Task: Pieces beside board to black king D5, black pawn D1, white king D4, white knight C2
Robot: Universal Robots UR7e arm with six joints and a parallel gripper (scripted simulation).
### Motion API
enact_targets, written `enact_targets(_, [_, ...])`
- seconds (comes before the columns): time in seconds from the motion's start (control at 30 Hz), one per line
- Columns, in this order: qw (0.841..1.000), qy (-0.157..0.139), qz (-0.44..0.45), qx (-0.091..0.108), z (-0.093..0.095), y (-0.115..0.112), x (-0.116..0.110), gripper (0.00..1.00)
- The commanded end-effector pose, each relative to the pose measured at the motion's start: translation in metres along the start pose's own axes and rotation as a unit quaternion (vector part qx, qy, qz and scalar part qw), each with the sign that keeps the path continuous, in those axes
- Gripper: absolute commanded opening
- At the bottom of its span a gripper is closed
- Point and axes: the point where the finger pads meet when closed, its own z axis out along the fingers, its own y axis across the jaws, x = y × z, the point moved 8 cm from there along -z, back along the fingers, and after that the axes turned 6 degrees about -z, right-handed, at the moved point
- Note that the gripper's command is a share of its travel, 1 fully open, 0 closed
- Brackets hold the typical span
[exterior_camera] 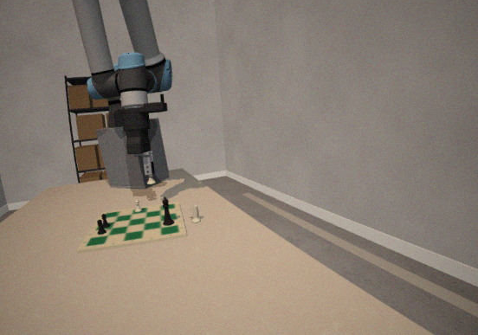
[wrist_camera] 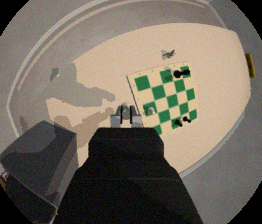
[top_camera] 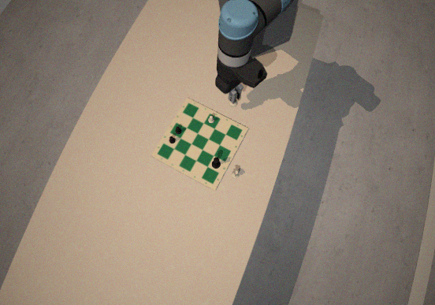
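Gripper (exterior_camera: 148, 167) hangs above the table beyond the chessboard's (top_camera: 165, 162) far edge, its fingers clamped on a small white piece (exterior_camera: 150, 180), too small to identify; another white piece (top_camera: 236, 171) stands off the board beside its right edge; the black king (top_camera: 216, 162), two small black pieces (top_camera: 172, 139) and a white piece (top_camera: 211, 118) stand on squares.
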Motion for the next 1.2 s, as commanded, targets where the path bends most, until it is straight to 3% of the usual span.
enact_targets(0.0, [1.0,-0.001,-0.001,0.006,-0.015,0.0,0.001,0.0])
enact_targets(0.57, [1.0,-0.001,0.0,0.005,-0.034,0.002,0.001,0.0])
enact_targets(1.17, [1.0,-0.001,0.0,0.005,-0.036,0.002,0.0,0.0])
